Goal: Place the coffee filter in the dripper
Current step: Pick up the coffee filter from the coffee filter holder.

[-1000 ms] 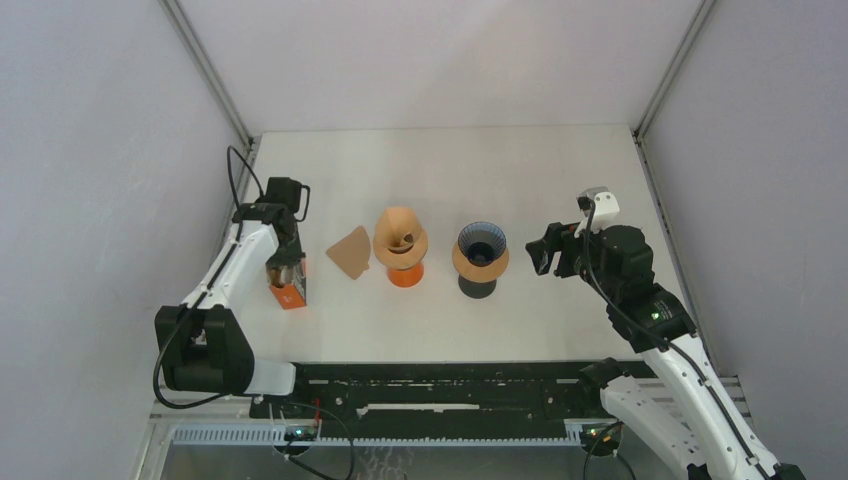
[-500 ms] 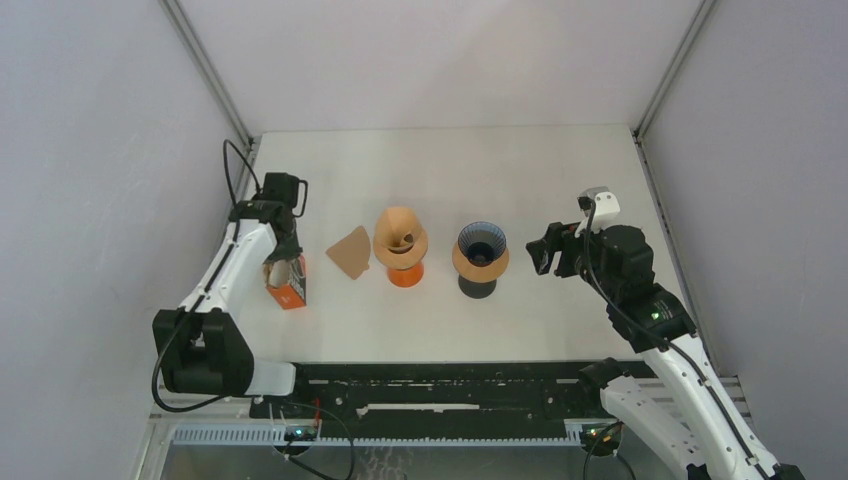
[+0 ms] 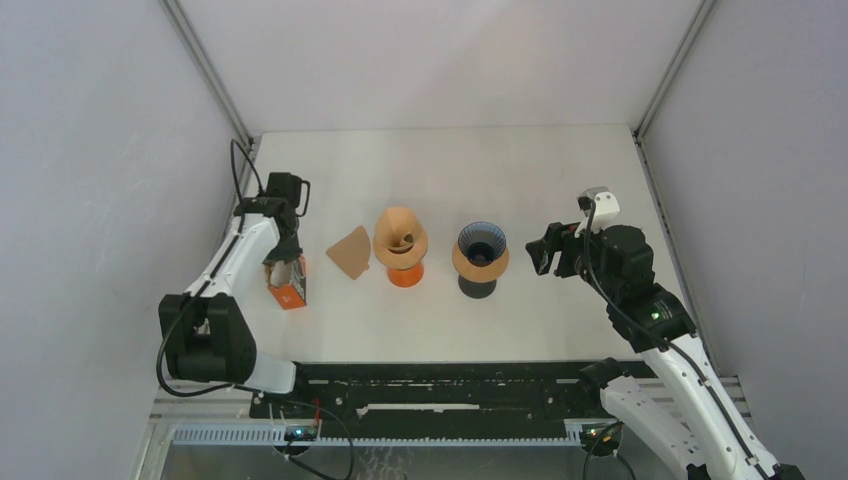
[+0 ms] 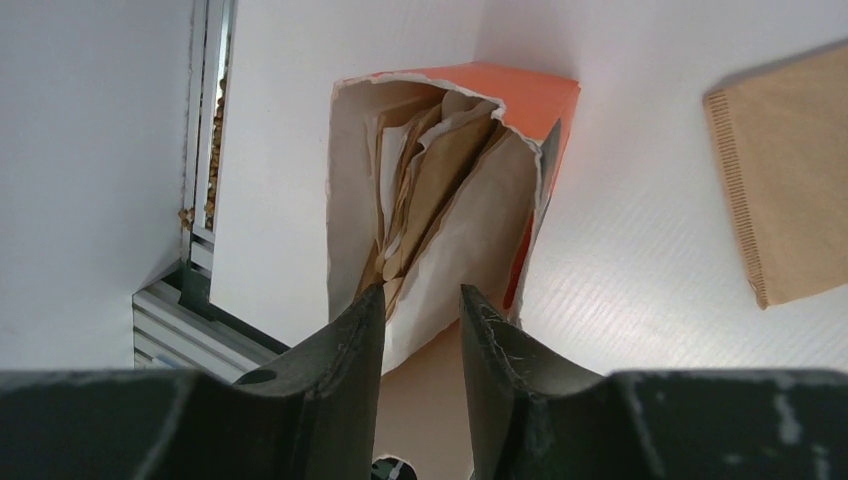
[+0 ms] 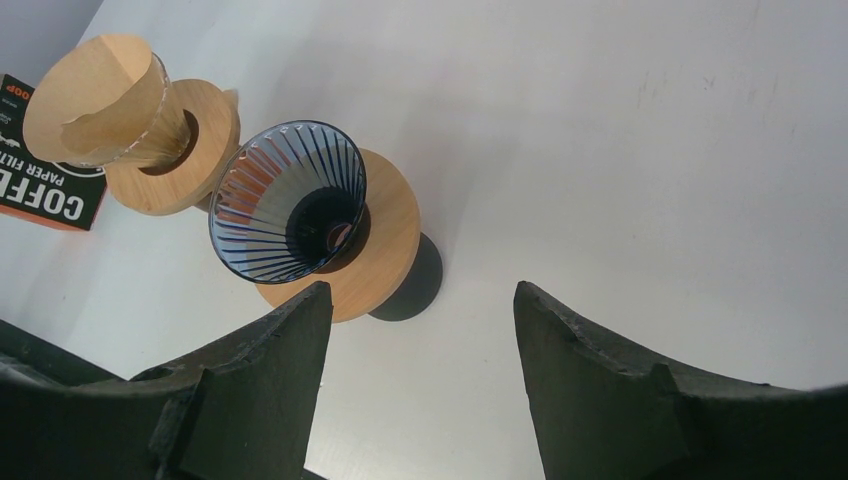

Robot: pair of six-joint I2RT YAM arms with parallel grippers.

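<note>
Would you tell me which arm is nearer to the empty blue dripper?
Right. The right arm holds open jaws just beside the blue dripper; the left arm is far left, jaws at the orange filter box.

An orange box point(image 3: 292, 294) is seen under the fingers of the left gripper point(image 3: 284, 268); a blue dripper point(image 3: 481, 246) is faced by the right gripper point(image 3: 543, 252).
</note>
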